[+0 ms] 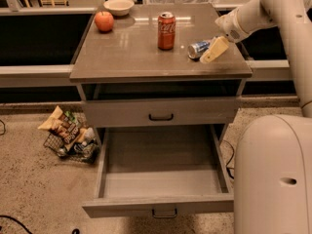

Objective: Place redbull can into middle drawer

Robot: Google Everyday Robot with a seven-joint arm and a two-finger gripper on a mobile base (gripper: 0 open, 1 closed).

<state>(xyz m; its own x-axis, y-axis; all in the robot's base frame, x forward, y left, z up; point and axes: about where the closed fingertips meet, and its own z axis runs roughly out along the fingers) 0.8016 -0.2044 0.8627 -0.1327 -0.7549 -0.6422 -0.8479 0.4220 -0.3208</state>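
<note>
Single high camera faces down at the cabinet; gripper upper right
</note>
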